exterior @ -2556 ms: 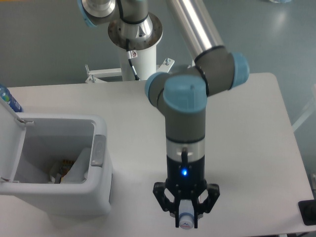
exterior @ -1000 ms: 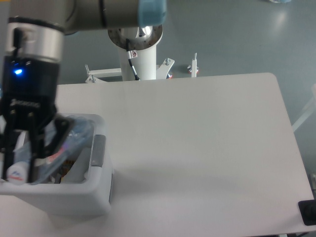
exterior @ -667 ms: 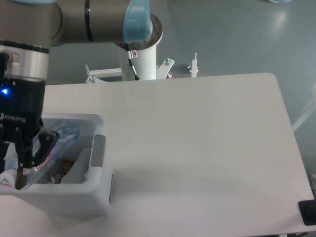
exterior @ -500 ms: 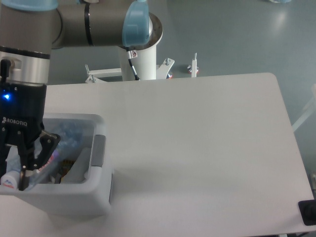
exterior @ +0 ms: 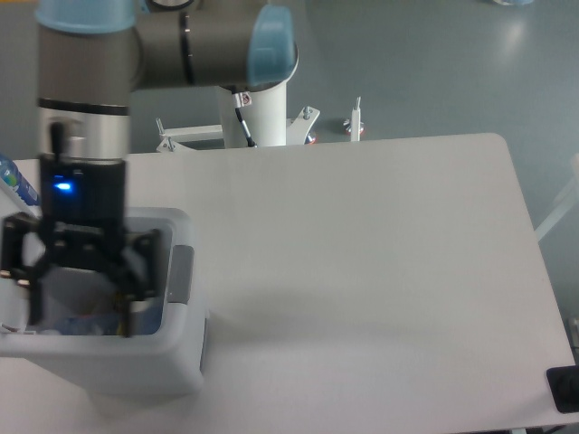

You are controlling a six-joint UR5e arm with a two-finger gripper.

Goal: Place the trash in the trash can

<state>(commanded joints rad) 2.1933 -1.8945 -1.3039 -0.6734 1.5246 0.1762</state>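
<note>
My gripper (exterior: 84, 312) hangs over the open trash can (exterior: 109, 366), a pale grey-white bin at the table's front left with a grey tab (exterior: 181, 274) on its right rim. The jaws stand wide apart and hold nothing. One finger (exterior: 134, 298) hangs above the bin's opening toward the right wall, the other toward the left wall. A pale bluish shape that looks like the crushed clear bottle (exterior: 77, 322) lies on the bin floor below the fingers. The white pouch is hidden behind the gripper.
An opaque blue bottle (exterior: 18, 183) stands at the far left edge behind the bin. The arm's white base column (exterior: 258, 108) rises behind the table. A dark object (exterior: 563, 391) sits at the front right corner.
The gripper carried the clear bottle from the table's front over the bin, then opened. The bottle has left the fingers and lies in the bin. The gripper shifted slightly right.
</note>
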